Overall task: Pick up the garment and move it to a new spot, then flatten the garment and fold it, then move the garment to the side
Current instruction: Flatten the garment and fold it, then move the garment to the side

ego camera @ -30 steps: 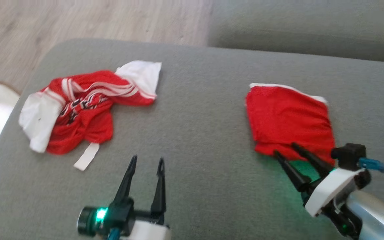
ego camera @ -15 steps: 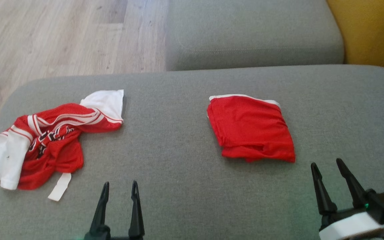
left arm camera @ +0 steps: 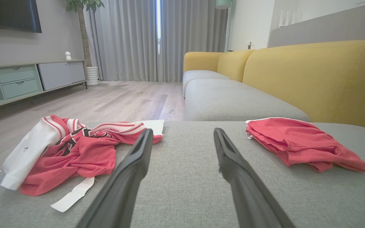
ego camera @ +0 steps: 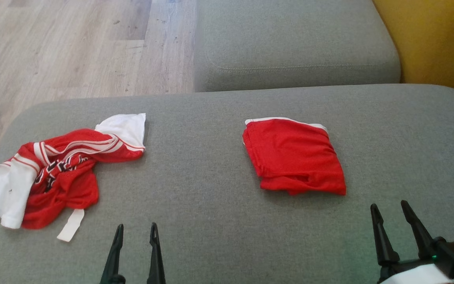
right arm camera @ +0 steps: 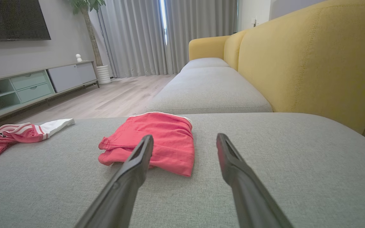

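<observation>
Grey sofa cushion [ego camera: 211, 189] spans the head view. Crumpled red-and-white jersey [ego camera: 65, 173] is heaped at its left end, with a white strip trailing toward the near edge. Folded red garment [ego camera: 294, 157] lies flat right of centre, well apart from the jersey. Right gripper [ego camera: 389, 204] is near the garment's near right corner, not touching, jaws moderately parted, empty. Left gripper [ego camera: 136, 225] is at the near edge between the two cloths, jaws likewise parted, empty.

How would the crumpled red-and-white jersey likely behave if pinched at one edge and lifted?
The jersey looks thin and limp, so it would probably drape and unfurl, not hold shape. Its loose white strip may dangle. Soft folds on the grey cushion suggest it is light.
</observation>
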`<state>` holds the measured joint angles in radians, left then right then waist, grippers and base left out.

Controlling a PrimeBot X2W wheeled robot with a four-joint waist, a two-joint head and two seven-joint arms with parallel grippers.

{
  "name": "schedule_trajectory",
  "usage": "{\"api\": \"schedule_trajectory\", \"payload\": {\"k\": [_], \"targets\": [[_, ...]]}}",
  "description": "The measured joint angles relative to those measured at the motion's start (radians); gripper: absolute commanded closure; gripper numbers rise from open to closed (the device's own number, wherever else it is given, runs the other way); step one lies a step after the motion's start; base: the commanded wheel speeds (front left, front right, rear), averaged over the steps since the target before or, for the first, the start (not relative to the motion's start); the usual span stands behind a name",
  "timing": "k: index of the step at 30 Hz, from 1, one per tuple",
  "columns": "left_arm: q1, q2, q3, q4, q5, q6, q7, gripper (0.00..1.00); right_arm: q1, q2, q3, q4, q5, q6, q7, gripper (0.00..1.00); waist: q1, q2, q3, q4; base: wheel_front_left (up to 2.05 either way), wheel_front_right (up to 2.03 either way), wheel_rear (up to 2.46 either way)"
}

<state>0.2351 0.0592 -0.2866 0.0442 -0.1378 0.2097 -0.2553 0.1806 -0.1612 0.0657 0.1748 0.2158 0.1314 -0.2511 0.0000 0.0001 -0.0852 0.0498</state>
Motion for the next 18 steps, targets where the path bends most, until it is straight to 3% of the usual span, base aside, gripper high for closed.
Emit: {"api": "schedule_trajectory", "payload": {"k": [18], "targets": [[0.001, -0.001, 0.014, 0.000, 0.026, -0.018, 0.000, 0.00, 0.000, 0.001, 0.013, 0.000, 0.000, 0.000, 0.000, 0.00, 0.0000, 0.0000, -0.005, -0.003, 0.00, 0.00, 0.00]]}}
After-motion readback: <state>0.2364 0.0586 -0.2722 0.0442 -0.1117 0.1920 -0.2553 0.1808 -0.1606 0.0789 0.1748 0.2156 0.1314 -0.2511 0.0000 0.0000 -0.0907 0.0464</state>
